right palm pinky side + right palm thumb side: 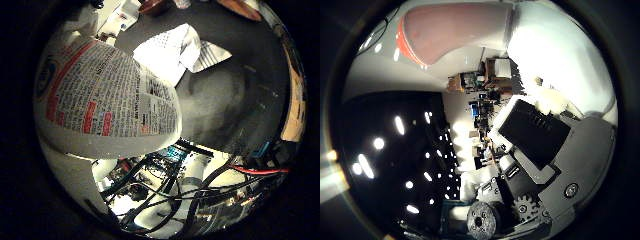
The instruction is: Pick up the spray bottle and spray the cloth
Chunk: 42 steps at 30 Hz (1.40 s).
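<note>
The spray bottle [100,100] is white with a printed red and black label. It fills much of the little finger side view, close against the palm. Its red spray head [450,32] and white neck show in the thumb side view. My right hand [540,155] has its black and white fingers curled beside the bottle's neck and appears shut on it. The white cloth [172,50] lies crumpled on the dark table [230,100], past the bottle's base and apart from it.
A white box [122,17] and brown objects [155,5] sit at the table's far side beyond the cloth. A pale wooden strip [295,110] runs along one table edge. Room clutter shows behind the hand.
</note>
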Each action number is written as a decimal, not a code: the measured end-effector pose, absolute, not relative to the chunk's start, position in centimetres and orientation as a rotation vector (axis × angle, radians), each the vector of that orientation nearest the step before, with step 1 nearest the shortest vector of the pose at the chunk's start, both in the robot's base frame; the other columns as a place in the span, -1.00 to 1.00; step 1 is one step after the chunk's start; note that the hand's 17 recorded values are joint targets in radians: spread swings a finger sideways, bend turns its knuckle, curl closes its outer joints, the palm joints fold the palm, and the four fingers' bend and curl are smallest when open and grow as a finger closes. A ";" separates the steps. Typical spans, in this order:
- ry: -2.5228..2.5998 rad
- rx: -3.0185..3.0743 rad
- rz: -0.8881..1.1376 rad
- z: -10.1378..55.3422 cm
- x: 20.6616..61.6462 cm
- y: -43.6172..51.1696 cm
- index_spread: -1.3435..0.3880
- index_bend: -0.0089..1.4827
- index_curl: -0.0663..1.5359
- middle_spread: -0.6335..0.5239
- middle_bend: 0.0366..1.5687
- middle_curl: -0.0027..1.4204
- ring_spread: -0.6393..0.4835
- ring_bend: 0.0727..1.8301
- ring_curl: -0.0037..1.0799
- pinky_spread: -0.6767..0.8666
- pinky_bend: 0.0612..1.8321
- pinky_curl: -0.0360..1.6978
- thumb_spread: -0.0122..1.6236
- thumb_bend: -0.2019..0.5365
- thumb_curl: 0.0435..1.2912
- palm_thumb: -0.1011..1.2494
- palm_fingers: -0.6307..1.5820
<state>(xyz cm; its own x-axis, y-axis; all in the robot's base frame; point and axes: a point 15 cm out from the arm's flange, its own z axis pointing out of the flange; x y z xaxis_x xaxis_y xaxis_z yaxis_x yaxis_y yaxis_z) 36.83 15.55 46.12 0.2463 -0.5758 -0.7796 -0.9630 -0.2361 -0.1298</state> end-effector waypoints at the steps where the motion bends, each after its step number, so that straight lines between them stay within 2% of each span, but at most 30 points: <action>1: 1.385 -1.914 0.772 47.2 36.1 15.5 0.27 0.57 -0.13 -0.19 0.67 -0.08 -0.22 0.55 0.06 -0.52 0.37 -0.21 0.00 -0.49 0.57 0.68 0.69; 7: 1.383 -1.919 0.766 47.0 36.2 16.0 0.27 0.57 -0.13 -0.19 0.67 -0.08 -0.22 0.55 0.06 -0.52 0.37 -0.21 0.00 -0.49 0.58 0.68 0.69; 10: 1.399 -1.926 0.835 44.2 37.8 17.5 0.27 0.57 -0.13 -0.19 0.67 -0.08 -0.22 0.55 0.06 -0.52 0.37 -0.21 0.00 -0.49 0.58 0.68 0.69; 14: 1.470 -1.899 0.824 39.7 40.8 18.4 0.26 0.57 -0.13 -0.19 0.67 -0.08 -0.22 0.55 0.07 -0.52 0.37 -0.20 -0.01 -0.49 0.58 0.68 0.69; 17: 1.549 -1.885 0.862 34.2 40.7 19.1 0.26 0.56 -0.13 -0.19 0.67 -0.08 -0.22 0.55 0.07 -0.52 0.37 -0.20 -0.02 -0.49 0.58 0.69 0.69; 21: 1.589 -1.913 0.858 30.7 40.6 19.7 0.26 0.56 -0.13 -0.19 0.67 -0.09 -0.22 0.55 0.07 -0.52 0.37 -0.20 -0.05 -0.49 0.58 0.69 0.69; 26: 1.543 -1.928 0.822 33.4 39.9 19.9 0.26 0.56 -0.13 -0.19 0.67 -0.09 -0.22 0.55 0.07 -0.53 0.37 -0.20 -0.07 -0.49 0.58 0.70 0.69; 32: 1.421 -1.979 0.762 39.8 37.4 21.3 0.26 0.56 -0.13 -0.19 0.67 -0.09 -0.22 0.55 0.07 -0.53 0.37 -0.21 -0.08 -0.50 0.58 0.69 0.69; 36: 1.301 -2.022 0.771 44.0 35.1 23.5 0.26 0.56 -0.13 -0.20 0.68 -0.08 -0.22 0.55 0.07 -0.53 0.37 -0.21 -0.10 -0.50 0.58 0.69 0.69; 42: 1.126 -2.009 0.808 46.8 33.0 28.0 0.26 0.57 -0.13 -0.20 0.68 -0.08 -0.22 0.56 0.06 -0.52 0.38 -0.21 -0.12 -0.49 0.58 0.68 0.69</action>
